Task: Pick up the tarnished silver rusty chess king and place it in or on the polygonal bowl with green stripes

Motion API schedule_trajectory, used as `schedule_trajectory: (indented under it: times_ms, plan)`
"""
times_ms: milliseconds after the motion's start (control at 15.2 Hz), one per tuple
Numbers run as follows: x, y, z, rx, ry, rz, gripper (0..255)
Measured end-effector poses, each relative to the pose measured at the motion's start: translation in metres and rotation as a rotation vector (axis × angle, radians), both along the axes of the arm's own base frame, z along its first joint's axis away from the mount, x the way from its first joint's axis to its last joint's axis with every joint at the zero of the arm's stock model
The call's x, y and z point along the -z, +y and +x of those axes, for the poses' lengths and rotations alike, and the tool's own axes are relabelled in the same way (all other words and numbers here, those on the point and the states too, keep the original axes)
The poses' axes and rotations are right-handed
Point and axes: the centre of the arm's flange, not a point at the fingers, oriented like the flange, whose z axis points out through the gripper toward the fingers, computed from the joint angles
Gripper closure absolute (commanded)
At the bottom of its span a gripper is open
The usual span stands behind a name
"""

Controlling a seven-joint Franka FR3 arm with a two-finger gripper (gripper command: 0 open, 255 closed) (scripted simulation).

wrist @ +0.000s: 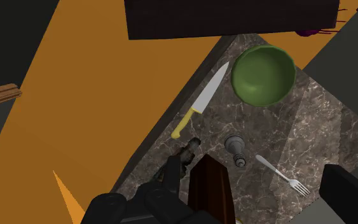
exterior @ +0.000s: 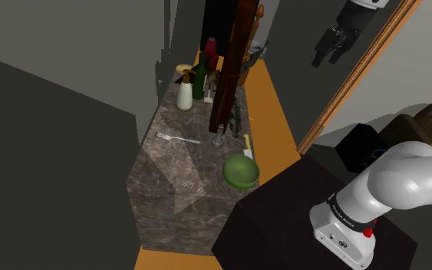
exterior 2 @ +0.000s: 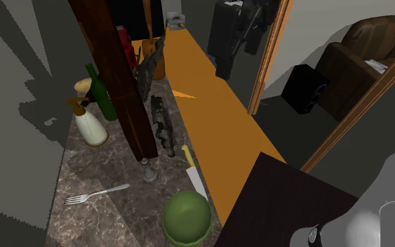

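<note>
Grey and small, the king (exterior: 218,138) stands upright on the marbled surface (exterior: 168,192), right at the foot of a tall dark board (exterior: 229,69). In the shoulder view its top is hard to tell from the board behind it. It sits between the fork (exterior: 177,138) and the yellow-handled knife (exterior: 247,146), apart from both. The green bowl (exterior: 240,170) lies near it, not touching, on the side toward the stand (exterior: 283,222). The bowl's stripes cannot be made out, and in the second exterior view the bowl reaches the bottom edge. Bottles (exterior: 185,92) crowd the far end, some partly hidden by the board.

The arm (exterior: 406,180) rises from the stand past the shoulder view's right edge. It carries the fingers (wrist: 348,194) high over the surface, well apart from the king. In the wrist view they stand apart with nothing between them, looking down on king, bowl, knife and fork together. The other finger blends there with a long dark object (wrist: 179,164) beside the board. The second exterior view shows that object as mottled, lying along the surface's edge.
</note>
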Motion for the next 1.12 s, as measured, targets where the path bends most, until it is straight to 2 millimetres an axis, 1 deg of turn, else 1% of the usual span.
schedule_trajectory:
  times_ms: [66,132,330,528,660,726,792,858,1122]
  plan:
    - [0.000,0.000,0.000,0.000,0.000,0.000,0]
    - [0.005,0.000,0.004,-0.002,0.002,0.001,0]
    - [0.030,0.003,0.028,-0.009,0.009,0.005,0]
    - [0.059,0.008,0.049,-0.018,0.017,0.010,0]
    - [0.084,0.009,0.066,-0.024,0.023,0.013,0]
    - [0.093,0.010,0.071,-0.028,0.026,0.015,0]
    - [0.104,0.013,0.080,-0.031,0.028,0.016,0]
    - [0.116,0.011,0.089,-0.034,0.031,0.018,0]
    - [0.160,0.019,0.117,-0.045,0.042,0.024,0]
